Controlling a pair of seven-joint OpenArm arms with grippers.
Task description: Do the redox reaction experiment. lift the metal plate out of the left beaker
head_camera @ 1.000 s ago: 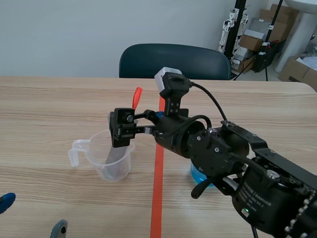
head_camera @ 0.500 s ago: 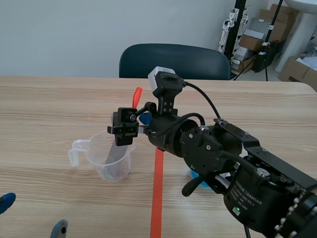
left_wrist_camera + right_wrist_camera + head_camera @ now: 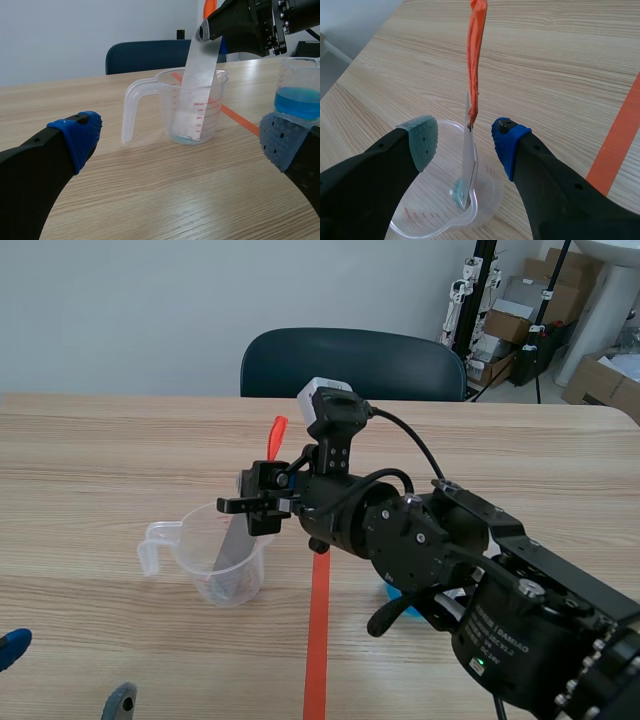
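Metal plate (image 3: 200, 75), a thin flat strip, leans in clear plastic beaker (image 3: 167, 105).

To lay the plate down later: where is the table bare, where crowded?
Bare: the table left of the beaker and behind it toward the chair. Crowded: between the beaker and the blue beaker, under the right arm.
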